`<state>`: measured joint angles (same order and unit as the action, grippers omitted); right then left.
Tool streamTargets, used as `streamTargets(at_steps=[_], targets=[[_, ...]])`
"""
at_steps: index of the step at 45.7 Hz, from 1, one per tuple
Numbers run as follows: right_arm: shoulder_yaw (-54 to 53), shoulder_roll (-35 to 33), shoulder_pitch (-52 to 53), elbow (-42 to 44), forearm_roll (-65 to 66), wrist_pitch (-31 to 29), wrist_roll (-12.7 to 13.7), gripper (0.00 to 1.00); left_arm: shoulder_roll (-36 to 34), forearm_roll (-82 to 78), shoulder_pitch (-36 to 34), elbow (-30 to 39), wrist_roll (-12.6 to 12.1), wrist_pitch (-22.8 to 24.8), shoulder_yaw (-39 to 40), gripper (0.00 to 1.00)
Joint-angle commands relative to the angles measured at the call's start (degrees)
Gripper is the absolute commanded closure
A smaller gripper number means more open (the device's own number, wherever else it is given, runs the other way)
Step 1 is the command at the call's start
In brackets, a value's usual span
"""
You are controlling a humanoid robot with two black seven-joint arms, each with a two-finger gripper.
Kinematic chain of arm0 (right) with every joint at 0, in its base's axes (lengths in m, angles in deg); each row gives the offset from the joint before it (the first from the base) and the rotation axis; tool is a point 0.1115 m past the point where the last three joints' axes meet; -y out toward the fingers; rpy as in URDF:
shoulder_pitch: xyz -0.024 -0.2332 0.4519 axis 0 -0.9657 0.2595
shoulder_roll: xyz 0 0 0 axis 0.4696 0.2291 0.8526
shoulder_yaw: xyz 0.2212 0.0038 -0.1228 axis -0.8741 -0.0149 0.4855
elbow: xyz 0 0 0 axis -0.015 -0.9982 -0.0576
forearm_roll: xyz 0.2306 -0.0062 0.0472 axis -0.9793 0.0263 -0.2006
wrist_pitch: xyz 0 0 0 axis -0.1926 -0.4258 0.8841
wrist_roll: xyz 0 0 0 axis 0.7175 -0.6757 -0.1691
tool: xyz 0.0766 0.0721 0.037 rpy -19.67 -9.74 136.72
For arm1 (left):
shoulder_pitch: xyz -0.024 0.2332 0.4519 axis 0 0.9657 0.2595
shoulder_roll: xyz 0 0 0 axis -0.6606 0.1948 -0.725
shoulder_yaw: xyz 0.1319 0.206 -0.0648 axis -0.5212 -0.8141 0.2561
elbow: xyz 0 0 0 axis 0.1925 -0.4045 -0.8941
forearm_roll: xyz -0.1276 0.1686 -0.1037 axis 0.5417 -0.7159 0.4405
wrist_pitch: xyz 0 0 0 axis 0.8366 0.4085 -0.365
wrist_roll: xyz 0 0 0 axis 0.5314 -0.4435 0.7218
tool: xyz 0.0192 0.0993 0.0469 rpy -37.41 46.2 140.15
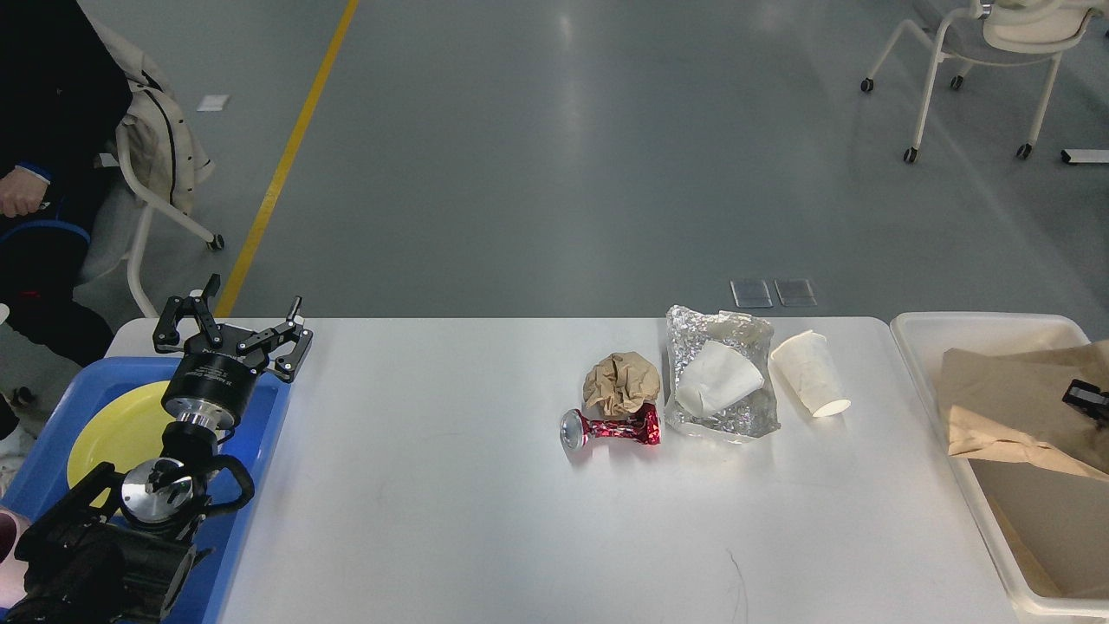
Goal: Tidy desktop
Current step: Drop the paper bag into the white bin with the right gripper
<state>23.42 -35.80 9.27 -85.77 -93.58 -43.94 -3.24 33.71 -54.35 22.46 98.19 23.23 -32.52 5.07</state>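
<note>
Head view: nearest, at the left edge, the robot's left arm rises over a blue tray [260,485] that holds a yellow plate [108,433], and the left gripper [232,334] at its far end hangs above the tray's far corner with its fingers spread wide and nothing between them. The desktop [485,503] fills the middle of the scene, a white top with rounded corners, and its near half is bare except for a faint dark scuff toward the right. Further back, right of centre, a crushed red can [611,429] lies on its side with its silver end pointing left. Just behind it and touching it sits a ball of crumpled brown paper [620,384]. To the right of those, a piece of crinkled foil [719,381] lies flat with a white paper cup [717,379] tipped over on top of it. A second paper cup [812,373] lies on its side just right of the foil, mouth toward the far left. At the right end of the table stands a cream bin [983,322], and a brown paper bag [1005,403] lies across its far part. A small black piece of the right gripper [1087,400] shows against the bag at the picture's edge; whether it is pinching the bag or has let go, I cannot tell. Beyond the table, grey floor with a yellow line [286,160], a chair on castors [979,52] at far right, and a seated person in dark clothes [43,130] at far left.
</note>
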Motion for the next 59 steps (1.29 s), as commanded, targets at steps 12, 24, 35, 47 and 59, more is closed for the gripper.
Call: streamTargets(at_steps=[12,24,35,47,59], targets=[[-12.5,-2.4,-26.7,32.9,-5.1,1.3,4.1,1.00,0.0,0.0,0.0,0.0,0.0,0.0,0.0,0.03],[-16.1,0.2,-29.1,34.1,-3.3,0.9,4.1,1.00,0.0,0.0,0.0,0.0,0.0,0.0,0.0,0.03],[-16.6,3.5,-28.5,34.1,-3.4,1.0,5.5,0.00,-0.1,0.0,0.0,0.0,0.0,0.0,0.0,0.03],[-16.6,4.1,-28.4,34.1,-3.4,1.0,7.1,0.00,0.0,0.0,0.0,0.0,0.0,0.0,0.0,0.03],[-16.7,4.3,-28.3,34.1,-3.4,1.0,7.0,0.00,0.0,0.0,0.0,0.0,0.0,0.0,0.0,0.03]])
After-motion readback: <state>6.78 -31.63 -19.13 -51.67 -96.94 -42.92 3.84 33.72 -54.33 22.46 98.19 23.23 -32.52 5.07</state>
